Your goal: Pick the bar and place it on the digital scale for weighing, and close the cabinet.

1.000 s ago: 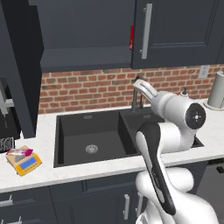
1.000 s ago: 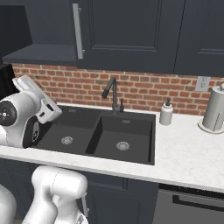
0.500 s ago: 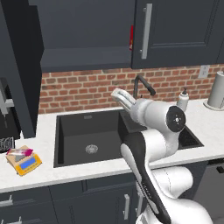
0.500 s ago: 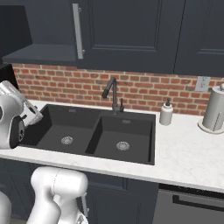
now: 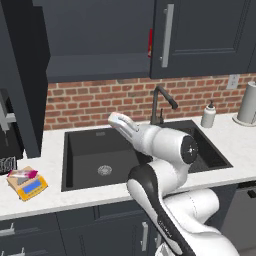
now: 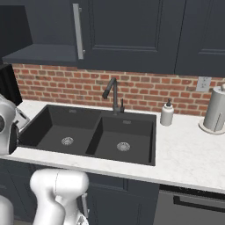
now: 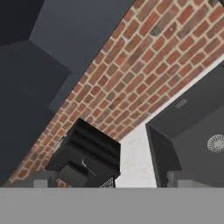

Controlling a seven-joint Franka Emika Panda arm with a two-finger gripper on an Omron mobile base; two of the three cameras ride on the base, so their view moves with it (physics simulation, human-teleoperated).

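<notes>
1. The arm has swung leftward across the left base view: a second ago its hand sat just right of centre by the faucet (image 5: 162,102); now the gripper (image 5: 116,120) reaches over the left basin of the sink (image 5: 90,160), left of centre.
2. In the right base view the arm has slid from the middle left to the far left edge of the frame.
3. The jaws stand wide apart and hold nothing; the fingertips are barely visible at the bottom of the hand view.
4. The bar (image 5: 22,173) lies on top of the scale (image 5: 29,184) at the lower left of the left base view, on the counter (image 5: 52,150) just left of the sink. It lay there a second ago too, so I judge the weighing step done.
5. The cabinet (image 5: 200,35) fills the top of both base views. Its open door (image 5: 22,80) stands edge-on along the left side of the left base view, unchanged from the earlier picture.
6. The hand view looks at brick wall (image 7: 131,74), a dark appliance (image 7: 87,153) at lower left, and a corner of the sink at right.
7. The leftward swing probably heads for the open door; closing it is what remains.
</notes>
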